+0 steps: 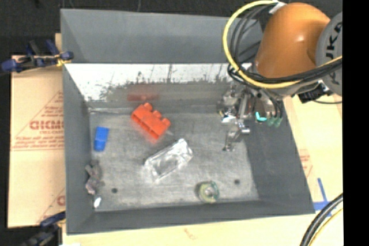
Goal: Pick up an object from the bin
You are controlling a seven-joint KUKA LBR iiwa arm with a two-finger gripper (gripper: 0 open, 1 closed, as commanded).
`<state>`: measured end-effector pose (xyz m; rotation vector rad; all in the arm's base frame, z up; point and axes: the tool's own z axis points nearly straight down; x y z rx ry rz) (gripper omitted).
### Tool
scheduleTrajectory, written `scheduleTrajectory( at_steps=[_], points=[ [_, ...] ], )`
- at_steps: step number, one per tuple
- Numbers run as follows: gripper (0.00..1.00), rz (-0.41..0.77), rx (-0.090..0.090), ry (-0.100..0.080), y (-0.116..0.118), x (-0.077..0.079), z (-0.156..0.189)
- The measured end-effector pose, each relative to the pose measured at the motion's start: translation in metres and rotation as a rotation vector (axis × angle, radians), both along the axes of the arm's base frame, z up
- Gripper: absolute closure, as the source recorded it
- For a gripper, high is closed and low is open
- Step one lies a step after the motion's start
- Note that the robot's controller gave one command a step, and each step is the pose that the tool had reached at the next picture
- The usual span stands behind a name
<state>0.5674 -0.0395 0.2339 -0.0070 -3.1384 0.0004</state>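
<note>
The pincer (235, 134) hung over bare bin (144, 46) floor, right of the clear plastic packet (168, 158). I couldn't tell whether it was apart or together. It probably wasn't yet lined up.

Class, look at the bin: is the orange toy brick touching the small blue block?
Apart. The camera view shows bare grey bin floor between the orange toy brick and the small blue block to its left.
</note>
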Motion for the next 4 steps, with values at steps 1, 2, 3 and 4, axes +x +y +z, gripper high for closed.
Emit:
scheduleTrajectory(
  at_steps=[1,2,3,4],
  points=[
    [0.00,0.295,0.002,-0.001,0.067,0.009,-0.118],
    [0.00,0.592,-0.002,-0.011,0.115,-0.005,-0.161],
    [1.00,0.590,-0.001,-0.017,0.115,-0.003,-0.158],
    [1.00,0.721,0.000,-0.012,0.138,-0.004,-0.020]
  ],
)
